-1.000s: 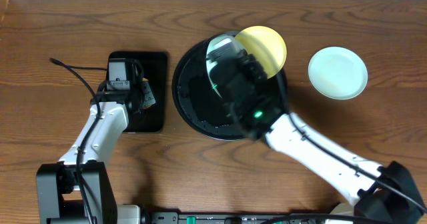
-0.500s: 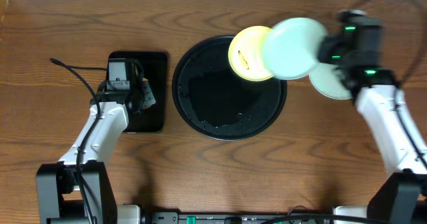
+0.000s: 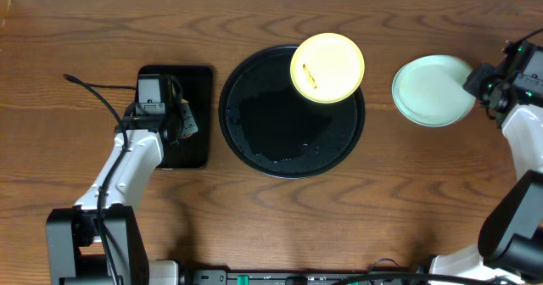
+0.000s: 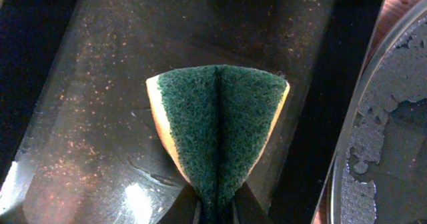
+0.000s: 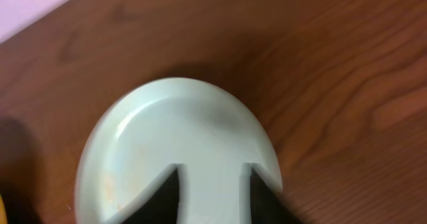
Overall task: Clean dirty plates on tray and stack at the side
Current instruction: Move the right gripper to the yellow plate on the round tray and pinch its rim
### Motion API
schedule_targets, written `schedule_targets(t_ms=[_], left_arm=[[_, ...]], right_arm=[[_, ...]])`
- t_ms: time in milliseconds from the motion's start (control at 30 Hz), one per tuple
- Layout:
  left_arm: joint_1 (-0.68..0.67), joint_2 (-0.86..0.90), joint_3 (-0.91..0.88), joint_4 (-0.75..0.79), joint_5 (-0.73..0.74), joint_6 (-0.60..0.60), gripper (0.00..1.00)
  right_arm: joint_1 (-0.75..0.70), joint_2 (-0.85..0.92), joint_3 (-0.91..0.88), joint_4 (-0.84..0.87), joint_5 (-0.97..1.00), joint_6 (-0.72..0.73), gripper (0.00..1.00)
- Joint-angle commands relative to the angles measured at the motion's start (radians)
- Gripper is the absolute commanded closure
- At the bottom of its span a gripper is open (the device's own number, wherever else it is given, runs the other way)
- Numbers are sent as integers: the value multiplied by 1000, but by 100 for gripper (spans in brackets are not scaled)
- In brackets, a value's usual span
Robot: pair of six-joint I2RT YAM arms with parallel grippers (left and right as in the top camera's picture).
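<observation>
Pinching green sponge [image 4: 217, 134], left pincer [image 4: 217, 211], wrist view only, right pincer [image 5: 213, 176] apart over mint plate [image 5: 173, 127]

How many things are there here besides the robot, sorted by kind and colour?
Yellow plate: 1
Mint plates, stacked: 2
Round tray: 1
Rectangular tray: 1
Sponge: 1
Total: 6

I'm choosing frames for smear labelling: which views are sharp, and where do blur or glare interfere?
Overhead: sharp, evenly lit, wet sheen on the round tray. Left wrist: sponge crisp, glare patches on the rectangular tray. Right wrist: mint plate soft, its rim blurred.
</observation>
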Motion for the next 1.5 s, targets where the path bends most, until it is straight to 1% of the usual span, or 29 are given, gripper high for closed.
schedule_targets(t_ms=[0, 100, 133, 233, 300, 333, 400, 500, 600, 667, 733, 833, 867, 933, 1033, 1167, 1300, 1433, 1467], left_arm=[[5, 7, 6, -2, -13, 9, 91], [5, 7, 6, -2, -13, 9, 91], [5, 7, 6, -2, -13, 9, 91], [5, 7, 6, -2, -13, 9, 91], [5, 7, 6, -2, -13, 9, 91], [5, 7, 6, -2, -13, 9, 91], [5, 7, 6, -2, -13, 9, 91], [5, 7, 6, -2, -13, 9, 91], [5, 7, 6, -2, -13, 9, 91], [5, 7, 6, -2, -13, 9, 91], [5, 7, 6, -2, -13, 9, 91], [5, 7, 6, -2, -13, 9, 91], [5, 7, 6, -2, -13, 9, 91], [5, 7, 6, -3, -13, 9, 91], [5, 7, 6, -3, -12, 9, 91], [5, 7, 6, -6, -12, 9, 91], [5, 7, 6, -14, -12, 9, 91], [5, 7, 6, -18, -12, 9, 91], [5, 7, 6, -18, -12, 9, 91]], right_arm=[[-3, 13, 8, -29, -58, -70, 51], [11, 13, 11, -14, -225, -244, 34], [19, 13, 20, -20, -278, -292, 32], [48, 13, 86, -89, -375, -306, 33], [88, 14, 174, -190, -410, -321, 33], [111, 15, 218, -236, -403, -341, 31], [166, 24, 315, -322, -355, -377, 24], [257, 74, 496, -462, -254, -429, 18], [346, 183, 700, -600, -171, -481, 12], [393, 281, 834, -674, -136, -502, 11], [425, 372, 936, -705, -103, -508, 12], [457, 469, 1001, -673, -86, -507, 17], [463, 493, 1002, -647, -86, -507, 18], [472, 531, 1002, -621, -87, -504, 23], [473, 583, 1001, -614, -87, -504, 30], [473, 644, 1001, -616, -87, -503, 31], [475, 694, 1001, -626, -92, -473, 36], [475, 735, 999, -635, -95, -470, 47], [475, 741, 999, -636, -95, -470, 49]])
